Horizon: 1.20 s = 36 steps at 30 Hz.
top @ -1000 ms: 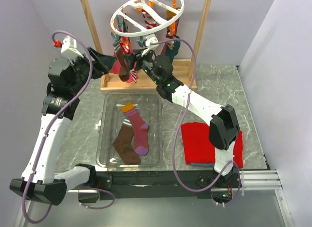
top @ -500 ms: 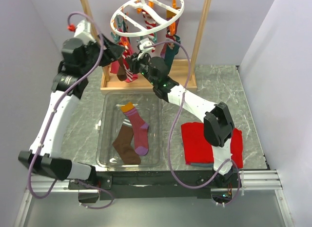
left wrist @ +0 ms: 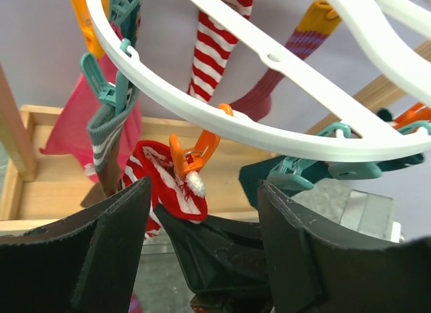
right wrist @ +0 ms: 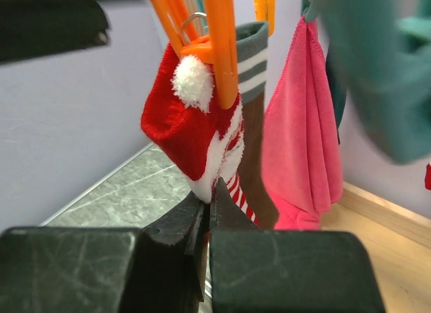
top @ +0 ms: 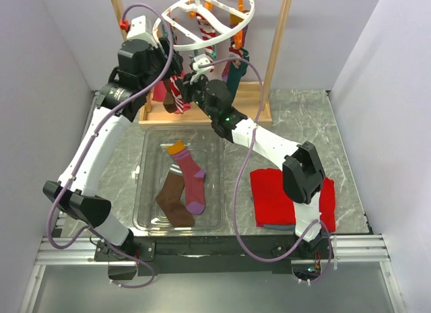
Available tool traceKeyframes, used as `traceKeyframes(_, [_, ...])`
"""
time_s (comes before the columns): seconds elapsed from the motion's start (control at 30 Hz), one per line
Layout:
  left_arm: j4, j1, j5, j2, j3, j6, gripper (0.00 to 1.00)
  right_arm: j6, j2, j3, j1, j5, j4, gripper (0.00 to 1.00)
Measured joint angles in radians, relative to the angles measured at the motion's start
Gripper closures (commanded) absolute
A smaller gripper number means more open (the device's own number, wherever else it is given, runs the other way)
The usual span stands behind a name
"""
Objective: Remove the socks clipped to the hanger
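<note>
The clear bin [top: 145,192], at 6 o'clock of the hanger [left wrist: 303,141], holds a brown sock [top: 172,198] and a magenta sock [top: 190,178], while the right gripper [right wrist: 209,205] pinches the clipped red-and-white sock [right wrist: 182,124] and the left gripper [left wrist: 204,195] is spread beside it.

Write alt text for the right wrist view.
The right gripper is pinched shut on the lower edge of a red-and-white sock hanging from an orange clip. Behind hang a brown sock with pale bands and a pink cloth.
</note>
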Motion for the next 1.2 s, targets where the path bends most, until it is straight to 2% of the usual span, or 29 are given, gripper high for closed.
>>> traceKeyframes(0.33, [0.025,-0.024,-0.119,0.037,0.0,0.043,0.37,0.0,-0.01,-0.017,0.021,0.011,0.01,1.0])
traceKeyframes(0.57, [0.04,-0.024,-0.145,0.076,0.008,0.065,0.39,0.001,-0.031,-0.038,0.023,0.013,0.017,1.0])
traceKeyframes(0.67, [0.05,-0.024,-0.147,0.087,0.008,0.066,0.46,0.0,-0.043,-0.045,0.023,0.013,0.017,1.0])
traceKeyframes(0.77, [0.065,-0.024,-0.148,0.088,0.008,0.072,0.58,0.0,-0.053,-0.048,0.023,0.013,0.017,1.0])
traceKeyframes(0.8, [0.074,-0.024,-0.148,0.088,0.008,0.073,0.66,0.0,-0.054,-0.048,0.023,0.013,0.018,1.0])
traceKeyframes(1.0, [0.098,-0.026,-0.148,0.089,0.009,0.09,0.91,0.0,-0.069,-0.06,0.023,0.013,0.018,1.0])
traceKeyframes(1.1, [0.095,-0.026,-0.147,0.1,0.024,0.089,0.99,0.0,-0.081,-0.082,0.023,0.013,0.018,1.0])
traceKeyframes(1.2, [0.09,-0.027,-0.147,0.112,0.036,0.089,0.99,0.002,-0.091,-0.104,0.023,0.013,0.019,1.0])
